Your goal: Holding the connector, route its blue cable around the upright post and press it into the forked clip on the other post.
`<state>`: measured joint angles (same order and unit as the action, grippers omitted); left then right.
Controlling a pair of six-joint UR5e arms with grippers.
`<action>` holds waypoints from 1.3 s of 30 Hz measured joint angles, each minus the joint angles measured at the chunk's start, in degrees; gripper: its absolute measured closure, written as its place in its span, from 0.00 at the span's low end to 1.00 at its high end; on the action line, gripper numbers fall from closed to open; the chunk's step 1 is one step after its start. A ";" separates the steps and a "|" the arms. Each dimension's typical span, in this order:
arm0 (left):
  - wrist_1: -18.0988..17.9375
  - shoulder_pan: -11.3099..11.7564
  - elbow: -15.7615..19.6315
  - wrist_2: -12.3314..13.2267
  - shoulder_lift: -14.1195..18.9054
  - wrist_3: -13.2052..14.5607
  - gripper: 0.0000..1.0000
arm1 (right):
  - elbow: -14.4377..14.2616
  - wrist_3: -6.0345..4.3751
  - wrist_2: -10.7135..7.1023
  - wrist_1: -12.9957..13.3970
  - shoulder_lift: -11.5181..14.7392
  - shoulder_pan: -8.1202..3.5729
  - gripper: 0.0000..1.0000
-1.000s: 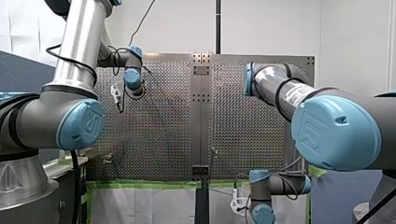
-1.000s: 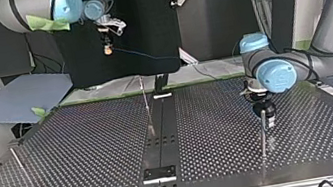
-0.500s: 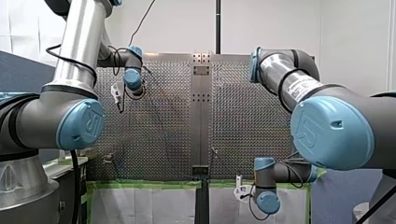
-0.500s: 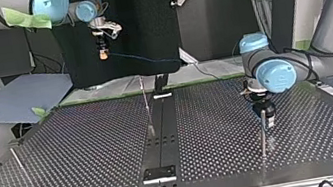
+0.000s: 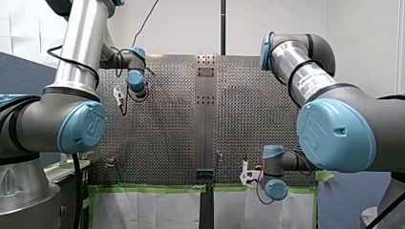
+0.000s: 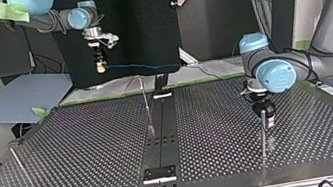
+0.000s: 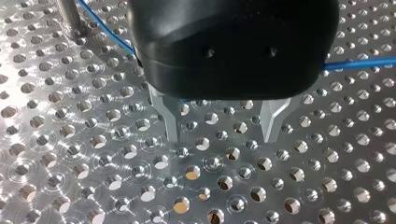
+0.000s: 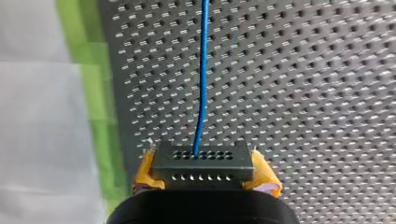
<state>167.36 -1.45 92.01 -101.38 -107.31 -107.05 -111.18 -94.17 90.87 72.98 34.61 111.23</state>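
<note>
In the right wrist view my right gripper (image 8: 204,161) is shut on a dark grey connector (image 8: 203,170), its yellow pads (image 8: 264,175) on both sides. The blue cable (image 8: 201,70) runs straight ahead from the connector over the perforated table. In the top view this gripper (image 6: 99,67) hangs beyond the table's far edge, and the cable (image 6: 145,66) trails towards the middle. My left gripper (image 7: 222,126) stands open just above the plate with nothing between its metal fingers (image 7: 170,116). It sits beside an upright post (image 6: 262,134). Blue cable (image 7: 359,63) passes behind it.
A thin post (image 6: 146,107) stands near the table's middle strip, and another post (image 6: 17,160) at the top view's left. Green tape (image 8: 100,93) marks the table's edge. A grey sheet (image 6: 18,99) lies off the table at the top view's left.
My right arm has carried the connector towards the top view's left and lower; in the front view its wrist rose towards the table's edge. My left arm has stayed still.
</note>
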 joint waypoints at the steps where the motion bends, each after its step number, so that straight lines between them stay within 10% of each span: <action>1: 0.00 0.00 0.00 0.00 0.01 0.00 0.16 | 0.00 0.01 -0.18 -0.02 0.43 -0.06 0.71; 22: 0.08 0.00 -0.01 0.01 0.04 0.08 0.16 | -2.56 0.21 -2.30 2.03 10.43 -0.86 0.71; 39: 0.44 -0.01 0.00 -0.21 0.01 -0.68 0.13 | -2.60 0.15 -2.41 1.30 8.75 -1.57 0.71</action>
<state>167.79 -1.46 92.01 -101.59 -107.30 -107.72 -113.78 -94.02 88.46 74.28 43.37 109.66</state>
